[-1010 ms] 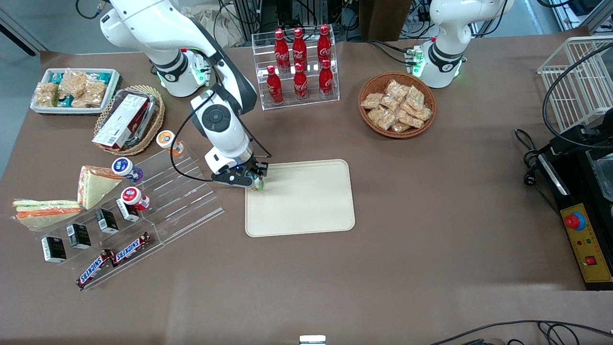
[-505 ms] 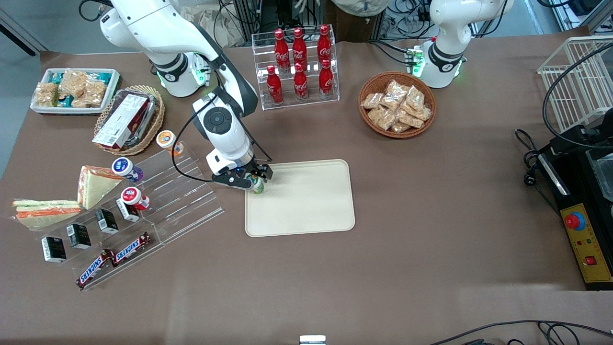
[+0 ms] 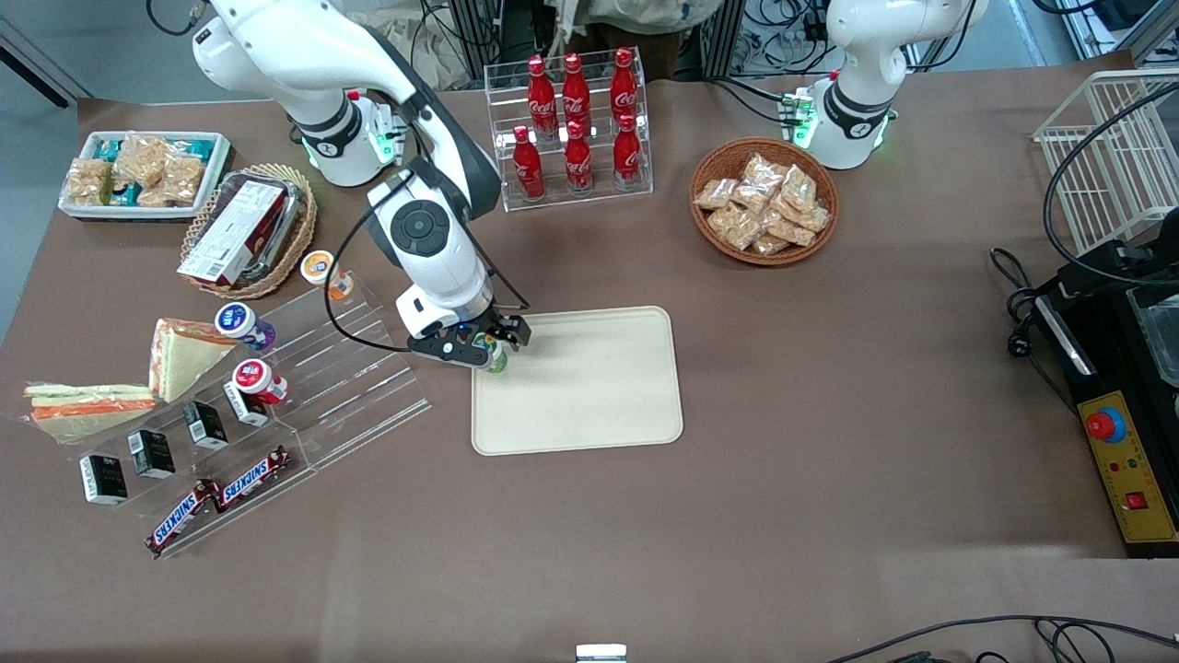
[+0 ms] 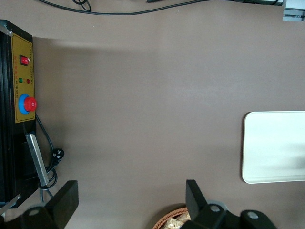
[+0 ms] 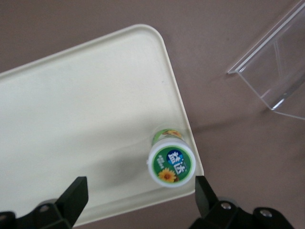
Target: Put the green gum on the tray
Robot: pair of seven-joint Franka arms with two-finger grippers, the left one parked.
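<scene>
The green gum [image 3: 497, 358] stands upright on the cream tray [image 3: 589, 387], just inside the tray's corner nearest the working arm. In the right wrist view its green-and-white lid [image 5: 171, 162] faces the camera, close to the tray's rim [image 5: 183, 119]. My gripper [image 3: 495, 344] hovers right above the gum, open. In the right wrist view the gripper [image 5: 140, 196] has its two fingers spread wide, one on each side of the bottle and clear of it. The tray's edge also shows in the left wrist view [image 4: 274, 148].
A clear acrylic stepped rack [image 3: 341, 368] stands beside the tray toward the working arm's end, with orange-lidded [image 3: 319, 267], purple-lidded [image 3: 236, 320] and red-lidded [image 3: 250, 377] bottles. A cola bottle rack [image 3: 573, 129] and a snack basket [image 3: 764, 201] lie farther from the camera.
The gripper has opened and let go of the green gum, which now stands free on the tray. The gripper has lifted slightly.
</scene>
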